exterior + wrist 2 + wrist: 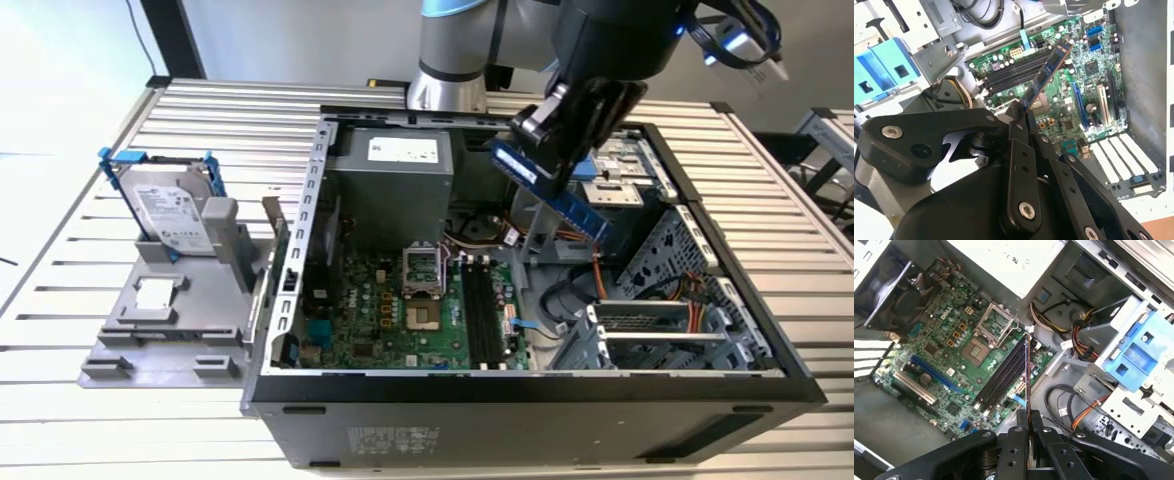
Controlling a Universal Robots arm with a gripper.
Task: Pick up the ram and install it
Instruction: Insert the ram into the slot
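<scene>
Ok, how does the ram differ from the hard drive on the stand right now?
The ram is a thin narrow stick; the hard drive is a broad silver block in a blue frame. The ram hangs tilted over the open case, clamped in the end effector; the hard drive stands nearly upright on the grey stand outside it. Neither is seated in the case.

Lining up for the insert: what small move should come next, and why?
Probably level the ram and shift it over the slots. The pincer holds it near its middle, tilted, above the case, to the exterior view's right of the slots.
</scene>
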